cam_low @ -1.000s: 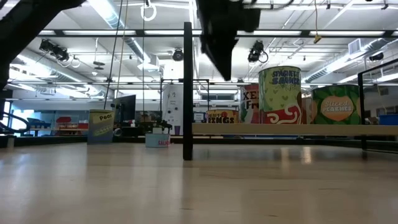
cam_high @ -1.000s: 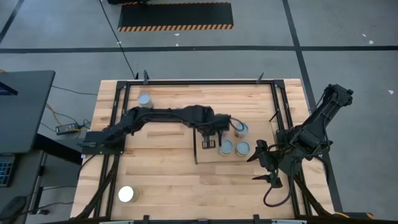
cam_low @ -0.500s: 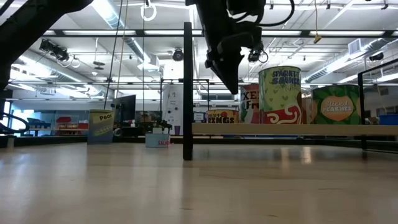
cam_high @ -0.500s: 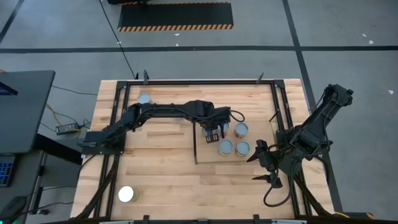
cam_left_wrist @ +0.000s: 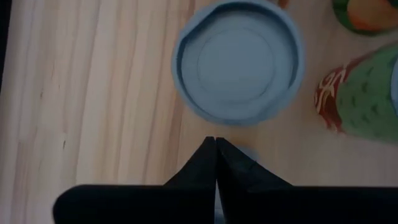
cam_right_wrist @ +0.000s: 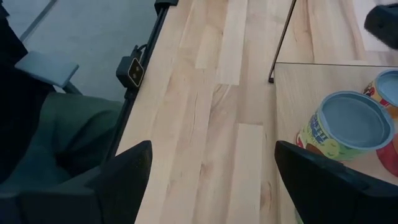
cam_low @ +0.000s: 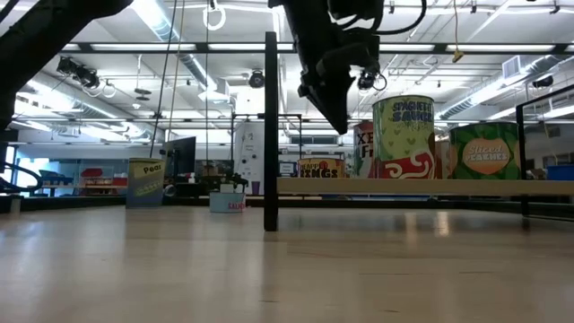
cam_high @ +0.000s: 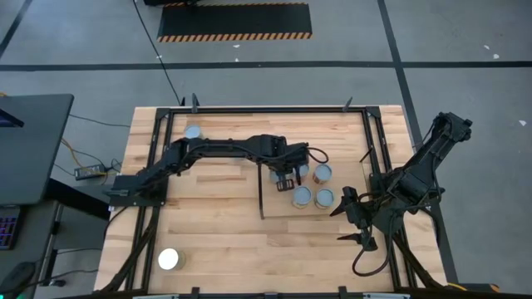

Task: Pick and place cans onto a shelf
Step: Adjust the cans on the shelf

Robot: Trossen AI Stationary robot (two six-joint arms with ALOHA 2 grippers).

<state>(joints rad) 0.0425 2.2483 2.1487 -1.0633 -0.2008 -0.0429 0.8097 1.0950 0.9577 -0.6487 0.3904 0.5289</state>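
The shelf point(cam_high: 279, 208) is a pale wood panel with a dark upright strip point(cam_low: 270, 135) on its left short edge. At least four cans point(cam_high: 322, 173) point(cam_high: 302, 196) point(cam_high: 324, 198) with blue-grey tops stand on it. My left gripper point(cam_high: 287, 176) hangs shut and empty above the shelf's far left part. In the left wrist view its fingertips point(cam_left_wrist: 216, 148) point down just short of a blue-grey can top point(cam_left_wrist: 237, 60), with a green-labelled can point(cam_left_wrist: 367, 93) beside it. My right gripper point(cam_high: 357, 220) waits open at the table's right side, nothing between its fingers point(cam_right_wrist: 329, 180).
One can point(cam_high: 193, 132) stands at the table's far left and a white-topped one point(cam_high: 169, 259) at the near left. A black frame point(cam_high: 366, 141) runs round the tabletop. In the right wrist view a yellow-green can point(cam_right_wrist: 348, 134) stands on the shelf.
My left gripper has moved toward the table's far edge and a little right, sinking slightly over the shelf, and has stayed shut. In the last half second it has moved a little. The cans have not moved.
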